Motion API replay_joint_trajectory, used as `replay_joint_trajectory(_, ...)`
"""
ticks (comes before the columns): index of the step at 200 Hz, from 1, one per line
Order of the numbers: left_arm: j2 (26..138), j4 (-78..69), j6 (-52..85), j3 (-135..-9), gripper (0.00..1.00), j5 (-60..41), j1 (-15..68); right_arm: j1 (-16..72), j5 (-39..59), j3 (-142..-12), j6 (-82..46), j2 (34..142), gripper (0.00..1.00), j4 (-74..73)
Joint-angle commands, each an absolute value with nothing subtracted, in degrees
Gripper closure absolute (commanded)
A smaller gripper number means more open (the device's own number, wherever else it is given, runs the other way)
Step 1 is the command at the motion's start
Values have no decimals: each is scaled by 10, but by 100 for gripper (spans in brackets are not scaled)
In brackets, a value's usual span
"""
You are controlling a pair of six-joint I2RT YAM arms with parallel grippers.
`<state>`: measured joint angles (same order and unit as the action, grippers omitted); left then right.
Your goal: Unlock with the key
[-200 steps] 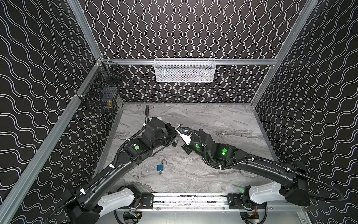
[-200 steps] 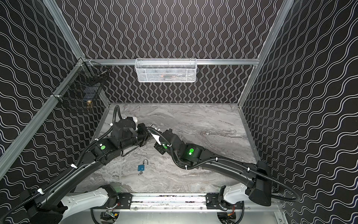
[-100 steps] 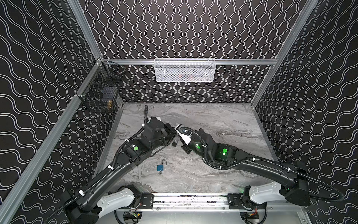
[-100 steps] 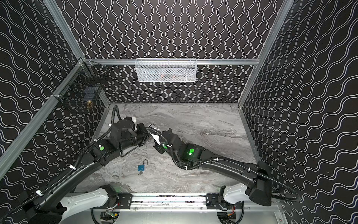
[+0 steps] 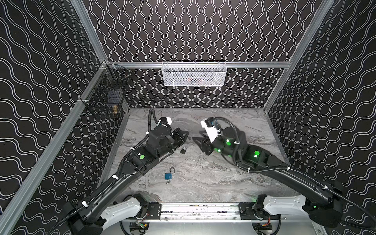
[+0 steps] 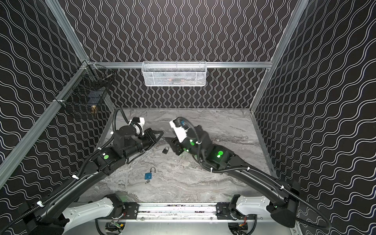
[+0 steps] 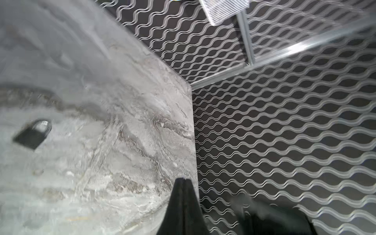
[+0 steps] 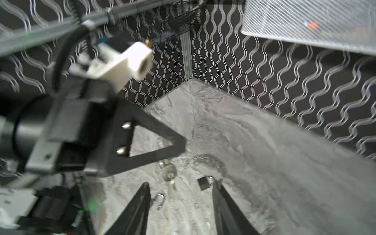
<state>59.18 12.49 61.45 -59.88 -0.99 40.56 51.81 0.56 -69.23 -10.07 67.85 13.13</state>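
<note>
Now the black padlock (image 5: 183, 150) lies free, near the closed left fingers (image 7: 183, 207) and the parted right fingers (image 8: 225, 211).

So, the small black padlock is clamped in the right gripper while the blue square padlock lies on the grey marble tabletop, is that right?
No: in both top views the small black padlock lies free on the grey marble tabletop, near the open right gripper; the rest holds.

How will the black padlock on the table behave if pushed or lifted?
Black padlock lies flat on the smooth marble table, so a push likely slides it, not rolls it. Looks rigid, probably dense for its size. Looks closed, so little flop when lifted.
</note>
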Motion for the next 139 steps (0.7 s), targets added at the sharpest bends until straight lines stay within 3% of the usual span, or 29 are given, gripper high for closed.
replay_joint_trajectory(1, 583, 33, 498, -573, 100, -56, 405, 472, 198, -672, -246, 653, 47, 129)
replay_joint_trajectory(41, 558, -70, 416, -518, 100, -108, 406, 411, 332, -619, -363, 630, 46, 45)
replay_joint_trajectory(97, 562, -148, 395, -495, 100, -168, 406, 406, 388, -596, -403, 660, 47, -41)
replay_joint_trajectory(139, 571, -178, 401, -494, 100, -193, 405, 406, 405, -591, -404, 677, 57, -72)
